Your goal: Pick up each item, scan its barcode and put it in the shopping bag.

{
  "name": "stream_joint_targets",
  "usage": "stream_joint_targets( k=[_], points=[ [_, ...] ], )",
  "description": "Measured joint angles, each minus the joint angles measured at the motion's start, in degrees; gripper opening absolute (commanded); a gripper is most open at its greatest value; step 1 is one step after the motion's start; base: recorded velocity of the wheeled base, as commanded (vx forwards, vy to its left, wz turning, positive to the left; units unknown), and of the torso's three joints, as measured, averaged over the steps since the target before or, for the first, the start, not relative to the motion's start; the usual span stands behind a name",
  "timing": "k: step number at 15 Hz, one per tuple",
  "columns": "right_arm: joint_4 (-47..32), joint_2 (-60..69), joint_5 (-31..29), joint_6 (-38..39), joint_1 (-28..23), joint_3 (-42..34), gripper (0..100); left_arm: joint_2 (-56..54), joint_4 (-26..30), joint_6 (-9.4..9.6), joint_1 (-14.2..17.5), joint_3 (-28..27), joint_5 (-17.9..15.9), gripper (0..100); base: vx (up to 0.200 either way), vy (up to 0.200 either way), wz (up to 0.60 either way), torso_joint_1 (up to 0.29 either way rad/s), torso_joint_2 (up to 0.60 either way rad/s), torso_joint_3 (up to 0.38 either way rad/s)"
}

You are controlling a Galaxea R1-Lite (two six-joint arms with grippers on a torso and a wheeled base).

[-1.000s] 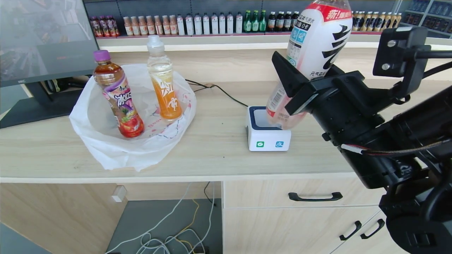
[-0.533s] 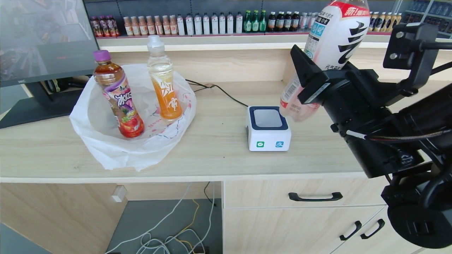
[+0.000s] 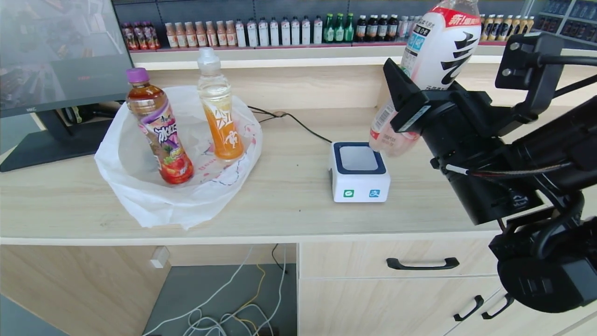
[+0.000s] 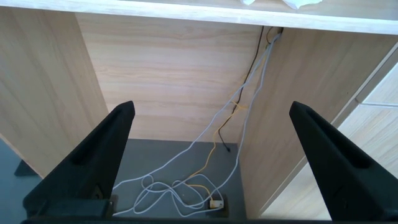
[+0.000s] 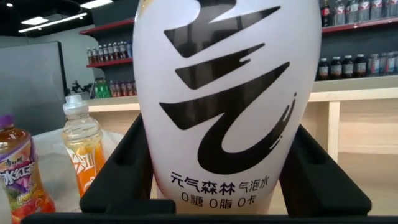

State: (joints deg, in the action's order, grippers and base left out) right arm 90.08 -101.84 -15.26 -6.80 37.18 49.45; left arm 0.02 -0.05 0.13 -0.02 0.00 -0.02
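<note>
Right gripper point(image 3: 422, 100) clamps the white bottle point(image 3: 440, 51) at the upper right of the frame. Its long axis is tilted, neck up-right, base down-left, just above the scanner's point(image 3: 359, 175) far right corner. Left gripper point(image 4: 211, 109) hangs wide below the surface point(image 3: 289, 205).

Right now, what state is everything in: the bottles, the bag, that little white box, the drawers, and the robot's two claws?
white bottle: tilted, held off the counter.
right gripper: shut on the white bottle.
left gripper: open, empty.
purple-capped bottle: capped, standing in the bag.
orange bottle: capped, standing in the bag.
shopping bag: open, spread on the counter.
scanner: window facing up, uncovered.
drawers: shut.
</note>
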Motion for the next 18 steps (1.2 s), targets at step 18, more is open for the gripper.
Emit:
stream_joint_targets(
  k=[18],
  points=[
    [-0.1, -4.0, 0.1, 0.3, 0.1, 1.5, 0, 0.0, 0.0, 0.16, 0.0, 0.0, 0.0, 100, 0.0, 0.156, 0.0, 0.003, 0.0, 0.002]
  ],
)
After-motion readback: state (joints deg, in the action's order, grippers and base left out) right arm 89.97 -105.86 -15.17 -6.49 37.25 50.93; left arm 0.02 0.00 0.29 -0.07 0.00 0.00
